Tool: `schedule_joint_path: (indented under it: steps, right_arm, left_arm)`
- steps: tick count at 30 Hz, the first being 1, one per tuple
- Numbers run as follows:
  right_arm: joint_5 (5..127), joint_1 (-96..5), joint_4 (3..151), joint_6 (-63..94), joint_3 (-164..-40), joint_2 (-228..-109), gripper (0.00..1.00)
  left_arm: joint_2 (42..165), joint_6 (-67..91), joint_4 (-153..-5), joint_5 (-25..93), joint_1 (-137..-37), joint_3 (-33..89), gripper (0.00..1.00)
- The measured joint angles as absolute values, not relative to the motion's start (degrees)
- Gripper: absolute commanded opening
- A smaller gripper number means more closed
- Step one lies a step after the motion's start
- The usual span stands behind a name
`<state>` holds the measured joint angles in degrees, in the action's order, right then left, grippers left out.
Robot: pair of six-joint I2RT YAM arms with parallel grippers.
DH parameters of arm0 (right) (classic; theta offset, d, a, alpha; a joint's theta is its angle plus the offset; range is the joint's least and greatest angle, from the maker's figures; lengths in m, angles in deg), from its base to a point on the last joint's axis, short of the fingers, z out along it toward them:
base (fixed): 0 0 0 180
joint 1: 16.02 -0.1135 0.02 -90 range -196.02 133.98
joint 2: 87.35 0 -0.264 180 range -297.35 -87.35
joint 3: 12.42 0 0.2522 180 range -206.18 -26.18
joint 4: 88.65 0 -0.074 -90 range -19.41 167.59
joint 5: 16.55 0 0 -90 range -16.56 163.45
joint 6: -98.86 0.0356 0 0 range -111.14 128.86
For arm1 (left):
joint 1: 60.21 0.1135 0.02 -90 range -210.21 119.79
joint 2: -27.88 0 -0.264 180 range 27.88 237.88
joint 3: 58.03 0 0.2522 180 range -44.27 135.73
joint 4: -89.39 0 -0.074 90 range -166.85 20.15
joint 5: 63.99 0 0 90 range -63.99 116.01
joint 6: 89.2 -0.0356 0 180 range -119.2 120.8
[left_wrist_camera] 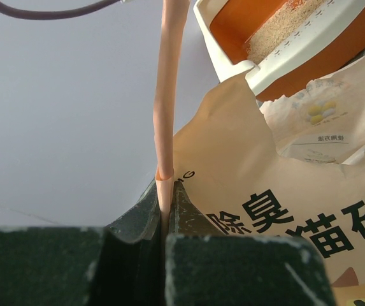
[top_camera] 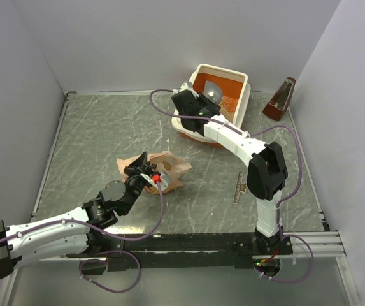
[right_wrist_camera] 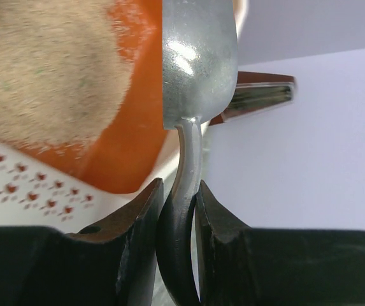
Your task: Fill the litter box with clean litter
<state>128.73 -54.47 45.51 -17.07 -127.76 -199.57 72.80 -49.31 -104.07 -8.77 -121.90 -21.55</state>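
From above, my right arm (top_camera: 233,137) covers the near left corner of the litter box (top_camera: 223,67). The small strip (top_camera: 239,187) near the counter's right edge is too small for me to read. On the left wrist view, lettering on the bag (left_wrist_camera: 284,210) runs off frame. On the right wrist view, the scoop (right_wrist_camera: 198,57) is cut off at the top.

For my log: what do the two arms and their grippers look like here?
The left arm and right arm have white link shells and black joint housings. A thin purple cable loops loosely along each. The left gripper and right gripper are black with dark, wedge-shaped fingers; a small red part shows by the left one.
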Motion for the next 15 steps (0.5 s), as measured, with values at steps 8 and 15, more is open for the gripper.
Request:
schedule_joint_path:
  steps: [8, 15]
  right_arm:
    - [123.0, -54.3, 36.2, -5.9, -127.2, -193.4, 0.0]
    - [102.0, -54.2, 34.3, 6.9, -116.4, -166.7, 0.0]
  left_arm:
    - [72.7, -49.3, -104.0, -8.7, -121.9, -21.5, 0.01]
    - [72.2, -49.2, -103.5, -8.7, -121.9, -21.5, 0.01]
